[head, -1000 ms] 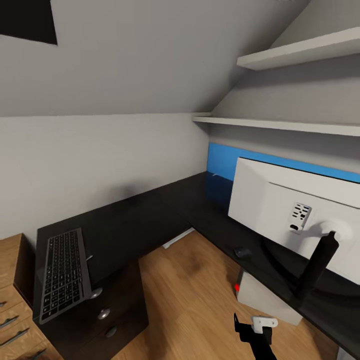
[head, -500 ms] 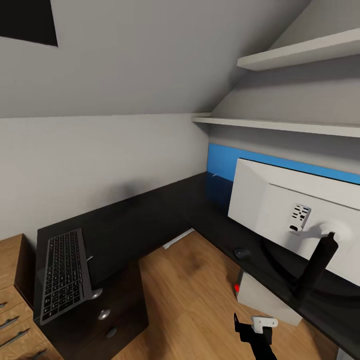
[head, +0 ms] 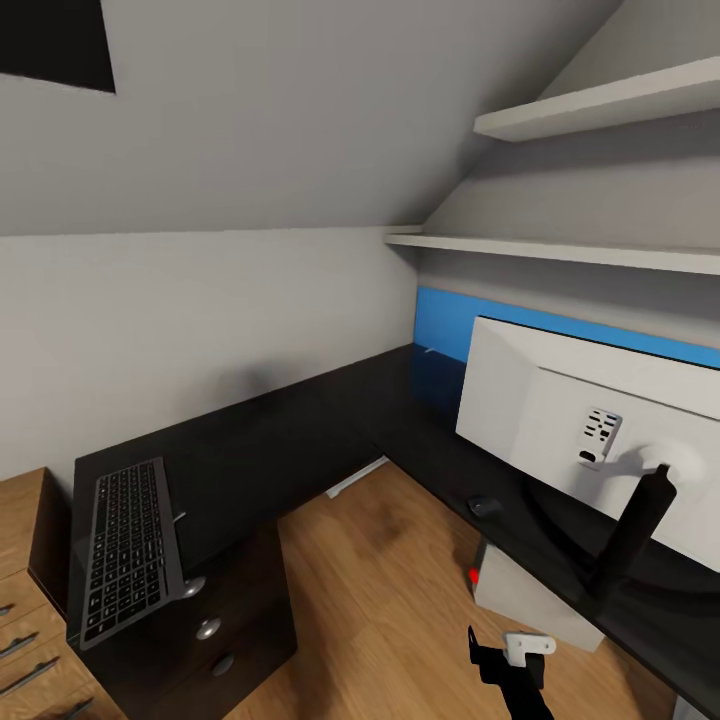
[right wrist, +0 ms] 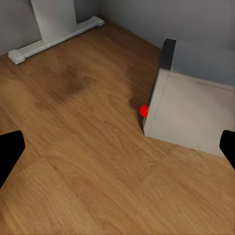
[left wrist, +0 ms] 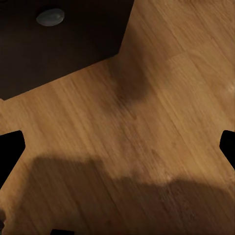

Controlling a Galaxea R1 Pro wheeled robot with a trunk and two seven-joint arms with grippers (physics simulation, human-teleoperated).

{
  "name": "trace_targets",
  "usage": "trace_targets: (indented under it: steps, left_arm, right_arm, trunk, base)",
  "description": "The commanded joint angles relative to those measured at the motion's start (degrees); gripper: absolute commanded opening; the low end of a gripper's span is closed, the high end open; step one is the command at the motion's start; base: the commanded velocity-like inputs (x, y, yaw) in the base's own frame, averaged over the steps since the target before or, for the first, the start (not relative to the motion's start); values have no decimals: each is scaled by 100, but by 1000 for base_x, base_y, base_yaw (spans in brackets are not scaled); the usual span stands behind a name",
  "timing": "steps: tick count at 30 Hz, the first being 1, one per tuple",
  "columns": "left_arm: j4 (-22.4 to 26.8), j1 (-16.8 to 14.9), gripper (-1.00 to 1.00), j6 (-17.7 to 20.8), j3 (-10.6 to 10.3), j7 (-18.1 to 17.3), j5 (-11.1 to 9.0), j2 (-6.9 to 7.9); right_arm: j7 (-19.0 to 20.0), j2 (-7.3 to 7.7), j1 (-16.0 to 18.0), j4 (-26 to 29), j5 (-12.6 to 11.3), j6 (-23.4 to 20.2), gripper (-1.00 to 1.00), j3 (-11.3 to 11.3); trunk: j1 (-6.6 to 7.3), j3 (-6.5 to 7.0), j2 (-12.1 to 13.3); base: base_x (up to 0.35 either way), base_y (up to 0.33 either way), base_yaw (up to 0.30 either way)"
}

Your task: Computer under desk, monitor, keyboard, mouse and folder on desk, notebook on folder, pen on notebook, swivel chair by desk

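Jaws of both grippers spread wide, holding nothing, tips just at the frame edges of each wrist view, hanging over bare wood floor. Under the right gripper, a pale computer with a red light, standing on the floor beneath the tabletop, beside a white desk leg. Under the left gripper, floor and a dark drawer front with a round silver knob. Further out in the head view: keyboard lying flat at the near left end of the tabletop, well apart from the monitor, which stands on the right wing with its white back turned this way. Small dark mouse near the monitor's stand. Keyboard probably light, stiff, thin: best pinched across a long edge where it overhangs. Mouse smooth and rounded, likely slippery: best gripped across its sides.
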State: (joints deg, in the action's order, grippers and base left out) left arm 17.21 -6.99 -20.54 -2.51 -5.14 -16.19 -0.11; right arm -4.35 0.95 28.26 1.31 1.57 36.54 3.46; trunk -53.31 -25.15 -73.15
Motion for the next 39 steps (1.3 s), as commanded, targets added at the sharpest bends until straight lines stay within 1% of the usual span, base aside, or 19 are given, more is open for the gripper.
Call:
trace_targets:
  steps: [1, 8, 18, 21, 24, 30, 32, 35, 39]
  left_arm:
    - [-7, -4, 100, -22, -24, -22, -60, 2]
    - [-7, -4, 100, -21, -2, -16, -60, 2]
    - [-7, -4, 100, -20, 132, -14, -61, 2]
    - [-7, -4, 100, -20, 159, -14, -60, 2]
    - [-4, -4, 100, -20, 179, -14, -60, 2]
    - [-5, -4, 100, -20, 206, -14, -60, 9]
    - [-6, -4, 100, -20, 209, -14, -60, 10]
    - [-7, -4, 100, -20, 217, -14, -62, 10]
    - [-7, -4, 100, -20, 234, -14, -61, 11]
  right_arm:
    - [-3, 0, 4, -6, 18, 19, 100, 32]
    - [-4, -5, 4, -7, 15, 7, 100, 31]
    - [-20, -23, 4, 27, -22, -74, 100, 46]
    - [-21, -27, 8, 81, -28, -193, 100, 44]
    - [-18, -32, 11, 240, -31, -541, 100, 46]
    - [3, -103, 12, 891, -34, -1678, 100, 50]
    - [7, -135, 13, 1126, -34, -1987, 100, 53]
    - [5, -189, 13, 1438, -34, -2283, 100, 55]
    - [-2, -277, 13, 1793, -34, -2471, 100, 57]
  trunk:
    - [0, -6, -3]
    - [0, -6, -3]
    - [0, -6, -3]
    - [0, -6, -3]
    - [0, -6, -3]
    - [0, -6, -3]
    - [0, -6, -3]
    - [0, -6, -3]
    - [0, -6, -3]
  base:
    - [0, 0, 0]
    - [0, 0, 0]
    - [0, 0, 0]
    - [0, 0, 0]
    - [0, 0, 0]
    - [0, 0, 0]
    - [0, 0, 0]
    - [0, 0, 0]
    - [0, 0, 0]
